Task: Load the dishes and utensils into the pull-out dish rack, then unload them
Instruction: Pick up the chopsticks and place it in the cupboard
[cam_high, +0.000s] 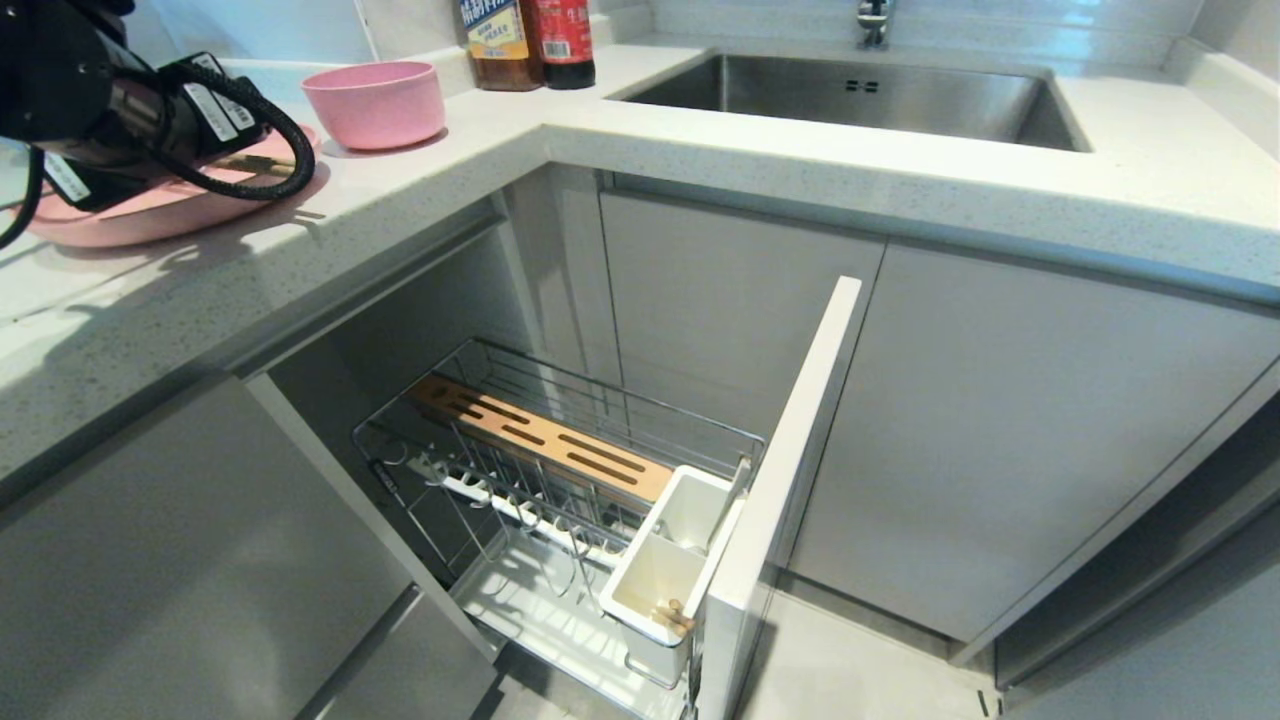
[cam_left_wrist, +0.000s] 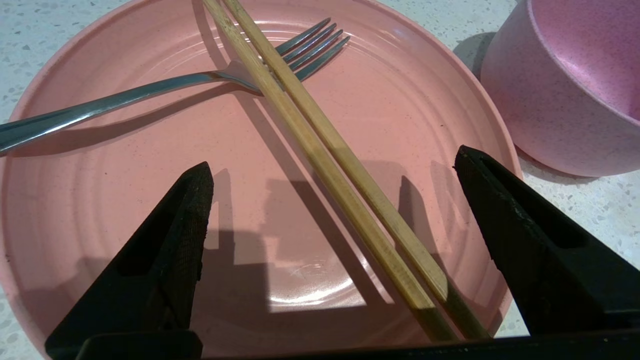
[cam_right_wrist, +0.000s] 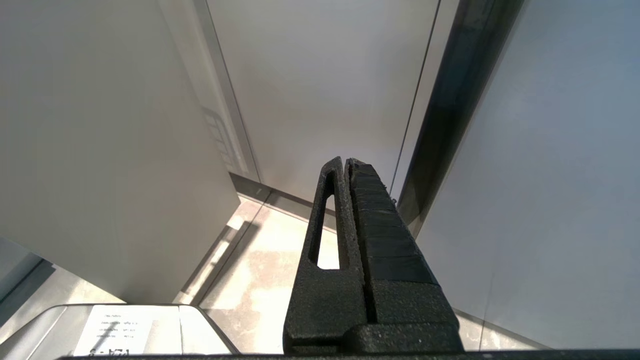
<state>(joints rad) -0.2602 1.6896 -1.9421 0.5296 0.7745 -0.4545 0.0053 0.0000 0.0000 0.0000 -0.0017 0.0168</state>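
**Over the pink plate, left gripper spread**

Above the plate (cam_left_wrist: 150, 210) the left gripper (cam_left_wrist: 332, 165) hangs spread wide, holding nothing. Chopsticks (cam_left_wrist: 320, 150) lie across the plate, crossing the fork (cam_left_wrist: 150, 92). Beside the plate on the bench (cam_high: 700, 140) stands the pink bowl (cam_high: 375, 100). Below the plate, the pull-out dish rack (cam_high: 560, 480) stands drawn out. The right gripper (cam_right_wrist: 347, 162) is pressed together near cabinet fronts.

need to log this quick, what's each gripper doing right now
Left gripper: jaws open, holding nothing, above the chopsticks on the pink plate.
Right gripper: jaws shut, empty, parked low by the cabinet fronts.
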